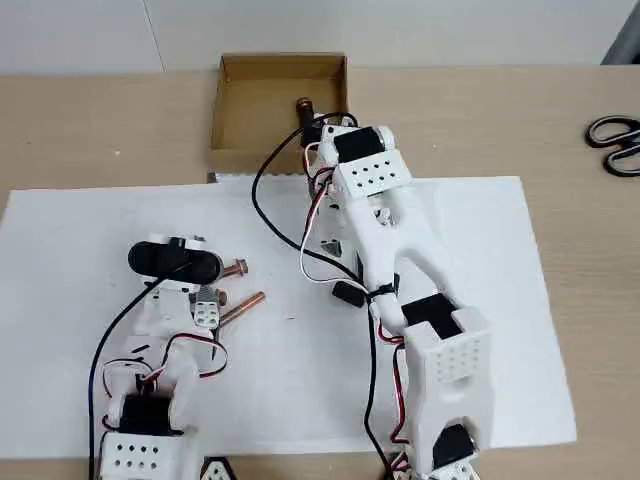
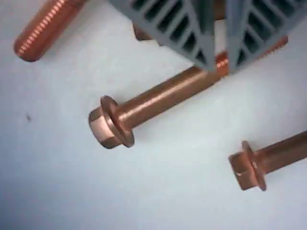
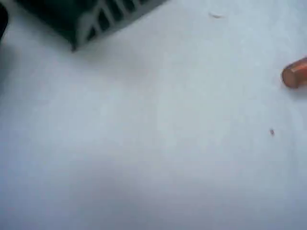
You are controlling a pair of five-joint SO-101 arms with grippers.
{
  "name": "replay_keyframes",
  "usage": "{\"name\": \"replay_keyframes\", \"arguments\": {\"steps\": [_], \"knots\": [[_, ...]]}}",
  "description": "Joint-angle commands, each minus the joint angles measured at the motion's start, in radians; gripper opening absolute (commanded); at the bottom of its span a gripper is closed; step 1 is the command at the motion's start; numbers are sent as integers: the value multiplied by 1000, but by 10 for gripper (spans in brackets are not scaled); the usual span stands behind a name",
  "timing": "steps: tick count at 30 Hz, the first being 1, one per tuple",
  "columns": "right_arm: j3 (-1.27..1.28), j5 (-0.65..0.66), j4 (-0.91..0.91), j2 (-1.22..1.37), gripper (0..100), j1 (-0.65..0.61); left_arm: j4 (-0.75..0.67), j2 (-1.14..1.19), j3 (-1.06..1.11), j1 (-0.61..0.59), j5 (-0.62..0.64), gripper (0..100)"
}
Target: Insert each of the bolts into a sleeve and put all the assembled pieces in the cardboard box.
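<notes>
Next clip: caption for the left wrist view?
Left pincer over one copper bolt on white paper; a second bolt and a third bolt lie nearby.

The high camera is fixed above the table and looks steeply down from the side of its near edge. It is far enough to take in most of the white paper and the cardboard box at the far edge. The left wrist camera faces down, very near the paper, onto the copper bolts in the paper's left half, which the high view shares. The right wrist camera also faces down, very close to the paper, with one bolt tip in sight.
</notes>
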Motion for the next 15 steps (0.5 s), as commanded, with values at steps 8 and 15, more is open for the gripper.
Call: {"name": "replay_keyframes", "arguments": {"steps": [8,15], "knots": [[97,-43,10,-53,136,1,-23,-11,-4,-6,-3,5],[97,-5,4,-53,137,56,-23,-11,-4,-6,-3,5]]}}
